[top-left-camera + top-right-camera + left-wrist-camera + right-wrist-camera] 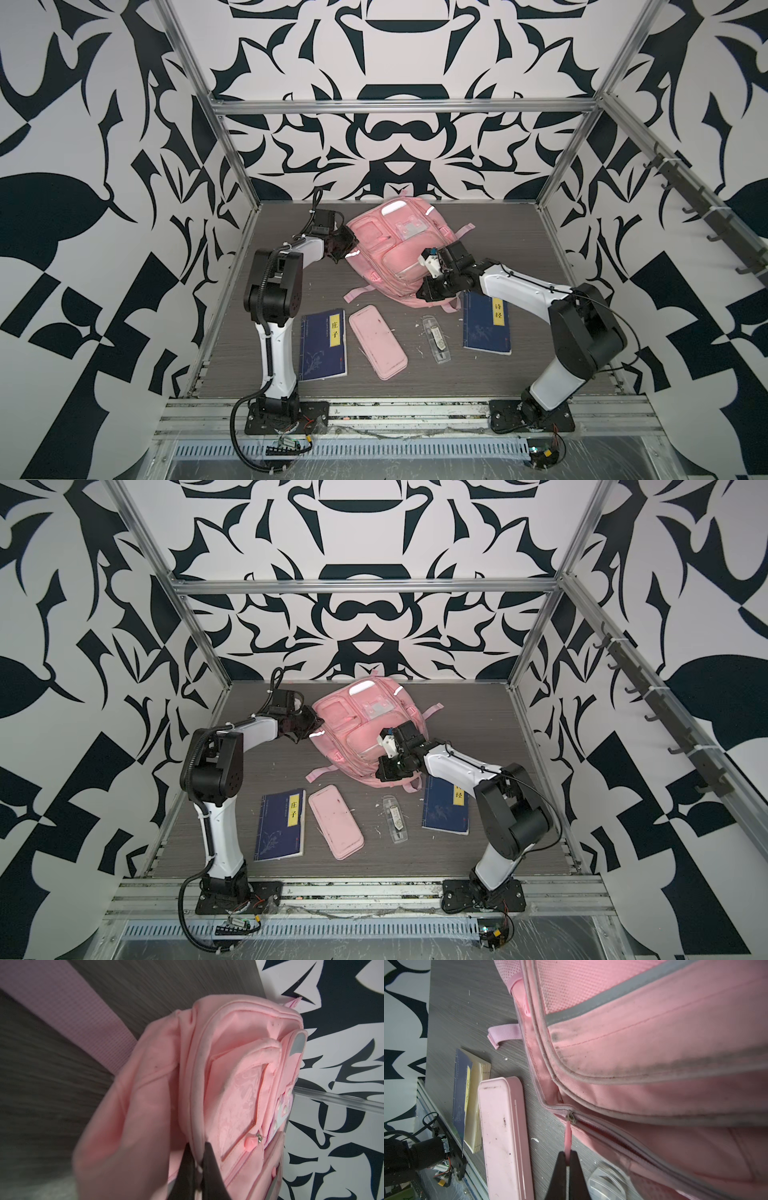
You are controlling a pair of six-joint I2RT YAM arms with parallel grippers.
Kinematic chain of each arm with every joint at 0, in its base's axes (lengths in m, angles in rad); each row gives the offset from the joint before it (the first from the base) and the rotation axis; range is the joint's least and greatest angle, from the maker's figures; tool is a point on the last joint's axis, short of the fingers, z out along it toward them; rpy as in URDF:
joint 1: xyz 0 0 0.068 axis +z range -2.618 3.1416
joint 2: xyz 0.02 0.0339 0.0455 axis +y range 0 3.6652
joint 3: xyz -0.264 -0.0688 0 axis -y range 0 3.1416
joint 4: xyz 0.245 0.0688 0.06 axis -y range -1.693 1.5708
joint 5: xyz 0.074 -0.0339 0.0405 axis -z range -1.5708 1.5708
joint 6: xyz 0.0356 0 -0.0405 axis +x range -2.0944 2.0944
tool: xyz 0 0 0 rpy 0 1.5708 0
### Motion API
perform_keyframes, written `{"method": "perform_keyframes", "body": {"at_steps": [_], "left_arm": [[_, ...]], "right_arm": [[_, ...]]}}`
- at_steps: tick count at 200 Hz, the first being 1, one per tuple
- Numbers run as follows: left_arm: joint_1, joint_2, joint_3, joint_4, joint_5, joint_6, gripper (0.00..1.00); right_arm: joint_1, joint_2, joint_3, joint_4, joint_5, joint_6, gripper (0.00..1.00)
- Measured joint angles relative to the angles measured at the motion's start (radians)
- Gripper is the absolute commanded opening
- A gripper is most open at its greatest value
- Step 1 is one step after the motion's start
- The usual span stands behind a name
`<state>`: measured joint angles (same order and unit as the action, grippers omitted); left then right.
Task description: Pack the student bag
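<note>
R tool (568, 1155) on grubby pink bag (654, 1053)

Left fingers (211, 1169) and right fingers (559, 1176), both pinched tight.

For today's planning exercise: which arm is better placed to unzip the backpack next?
Right: the right end effector pinches the zip pull; the left end effector merely clamps the student bag fabric.

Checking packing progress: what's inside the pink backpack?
Inside the student bag nothing shows; fabric covers it. Lying outside: left book, pencil case, clear case, right book.
</note>
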<state>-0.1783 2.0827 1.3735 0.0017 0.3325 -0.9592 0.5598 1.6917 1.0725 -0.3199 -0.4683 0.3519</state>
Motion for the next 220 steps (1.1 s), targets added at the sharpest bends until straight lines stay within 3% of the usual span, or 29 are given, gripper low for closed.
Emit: {"method": "perform_keyframes", "body": {"at_steps": [80, 159, 220], "left_arm": [[0.015, -0.031, -0.063, 0.068, -0.026, -0.065, 0.0], [0.027, -0.031, -0.063, 0.069, -0.025, -0.086, 0.0], [0.028, -0.031, -0.063, 0.069, -0.025, -0.108, 0.0]], "right_arm": [[0.097, 0.065, 0.06, 0.014, 0.004, 0.028, 0.0], [0.103, -0.047, 0.027, -0.033, 0.002, 0.026, 0.0], [0.135, -0.043, -0.008, -0.012, 0.001, 0.046, 0.0]]}}
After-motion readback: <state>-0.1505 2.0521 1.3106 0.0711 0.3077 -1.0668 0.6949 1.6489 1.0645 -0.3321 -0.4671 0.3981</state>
